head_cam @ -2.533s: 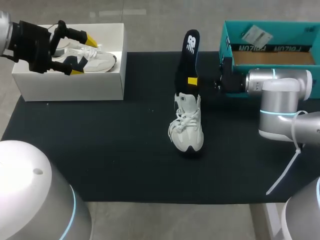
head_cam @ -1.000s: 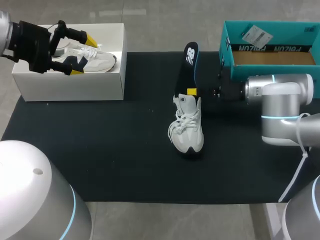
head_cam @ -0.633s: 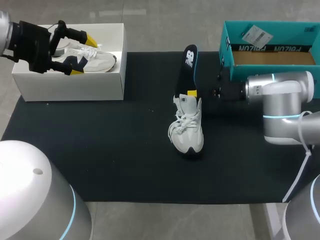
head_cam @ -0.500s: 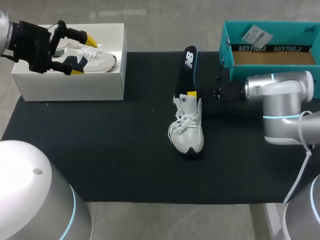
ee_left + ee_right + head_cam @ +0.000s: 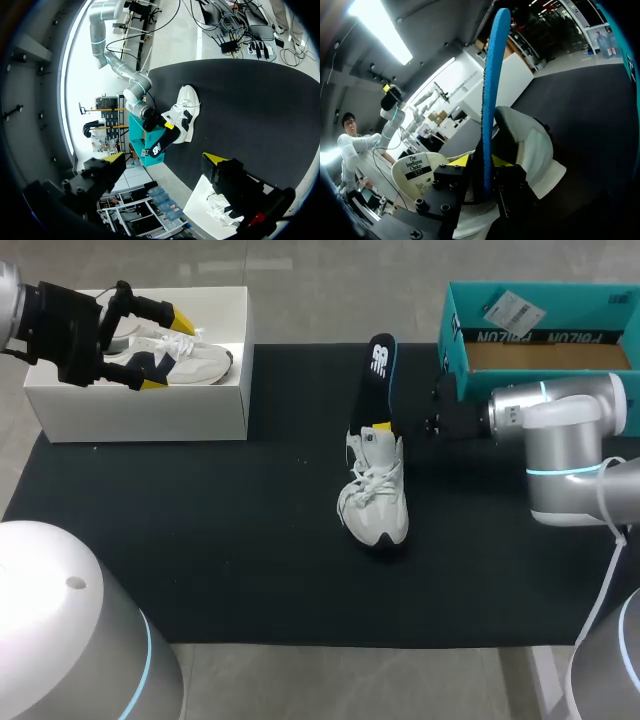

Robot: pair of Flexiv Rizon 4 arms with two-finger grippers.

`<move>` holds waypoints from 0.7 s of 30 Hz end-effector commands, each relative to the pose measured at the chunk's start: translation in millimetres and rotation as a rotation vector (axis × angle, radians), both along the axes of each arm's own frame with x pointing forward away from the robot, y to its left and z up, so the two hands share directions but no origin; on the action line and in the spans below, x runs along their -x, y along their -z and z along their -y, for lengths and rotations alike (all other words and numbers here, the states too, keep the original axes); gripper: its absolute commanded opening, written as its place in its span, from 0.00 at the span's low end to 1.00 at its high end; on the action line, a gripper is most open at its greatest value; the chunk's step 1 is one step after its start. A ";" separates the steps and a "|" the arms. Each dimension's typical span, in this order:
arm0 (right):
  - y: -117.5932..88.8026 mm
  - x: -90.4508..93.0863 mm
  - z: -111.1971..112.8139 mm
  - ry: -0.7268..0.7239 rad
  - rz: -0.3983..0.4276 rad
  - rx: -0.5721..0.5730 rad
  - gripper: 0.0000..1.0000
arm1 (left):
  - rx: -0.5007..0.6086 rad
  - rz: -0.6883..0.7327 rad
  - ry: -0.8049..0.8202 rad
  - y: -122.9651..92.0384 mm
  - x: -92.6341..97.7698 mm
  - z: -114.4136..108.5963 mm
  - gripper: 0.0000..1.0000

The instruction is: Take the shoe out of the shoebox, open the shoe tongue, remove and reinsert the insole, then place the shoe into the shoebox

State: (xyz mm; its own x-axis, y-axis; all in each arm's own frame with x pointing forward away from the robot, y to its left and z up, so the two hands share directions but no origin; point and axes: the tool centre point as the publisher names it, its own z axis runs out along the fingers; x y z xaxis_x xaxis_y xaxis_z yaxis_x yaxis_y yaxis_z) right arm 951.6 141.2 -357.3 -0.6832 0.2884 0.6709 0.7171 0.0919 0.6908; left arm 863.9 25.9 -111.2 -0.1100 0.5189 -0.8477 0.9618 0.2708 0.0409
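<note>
A white shoe [image 5: 375, 502] stands on the black mat, toe toward me. A black insole with a blue edge [image 5: 378, 375] rises upright from its heel opening. My right gripper [image 5: 383, 427] is at the insole's lower part, just above the heel. In the right wrist view the insole [image 5: 490, 95] runs between the fingers of that gripper [image 5: 481, 162], which stand slightly apart, with a narrow gap on one side. My left gripper [image 5: 150, 348] hangs wide open over the white shoebox [image 5: 140, 405], far from the shoe [image 5: 185, 112].
A second white shoe [image 5: 190, 355] lies inside the white shoebox at the back left. A teal box [image 5: 540, 300] with a cardboard floor stands at the back right, behind my right arm [image 5: 560, 430]. The black mat [image 5: 200, 540] covers the table.
The insole has sunk lower into the shoe's heel. My right gripper's fingers have parted a little around it. The left arm has not moved.
</note>
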 end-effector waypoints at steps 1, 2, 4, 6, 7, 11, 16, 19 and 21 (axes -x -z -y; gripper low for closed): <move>-4.7 -4.7 -0.5 0.003 0.011 0.011 0.36 | -0.004 -0.002 0.001 -0.4 -1.0 0.4 1.00; -6.2 -6.3 -0.6 0.001 0.016 0.014 0.35 | -0.004 -0.002 0.001 -0.4 -1.0 0.4 1.00; -9.7 -8.8 -1.4 -0.003 0.024 0.018 0.32 | -0.004 -0.002 0.001 -0.4 -1.0 0.4 1.00; -11.7 -10.3 -1.7 -0.006 0.029 0.022 0.31 | -0.004 -0.002 0.001 -0.4 -1.0 0.4 1.00; -12.7 -10.8 -1.8 -0.007 0.031 0.022 0.30 | -0.004 -0.002 0.001 -0.4 -1.0 0.4 1.00; -17.0 -13.6 0.2 0.000 0.045 0.026 0.26 | -0.004 -0.002 0.001 -0.4 -1.0 0.4 1.00; -25.1 -19.4 2.9 0.013 0.066 0.037 0.12 | -0.004 -0.002 0.001 -0.4 -1.0 0.4 1.00; -27.1 -21.6 3.6 0.016 0.073 0.047 0.00 | -0.004 -0.002 0.001 -0.4 -1.0 0.4 1.00; -28.5 -21.5 2.4 0.010 0.073 0.051 0.00 | -0.004 -0.002 0.001 -0.4 -1.0 0.4 1.00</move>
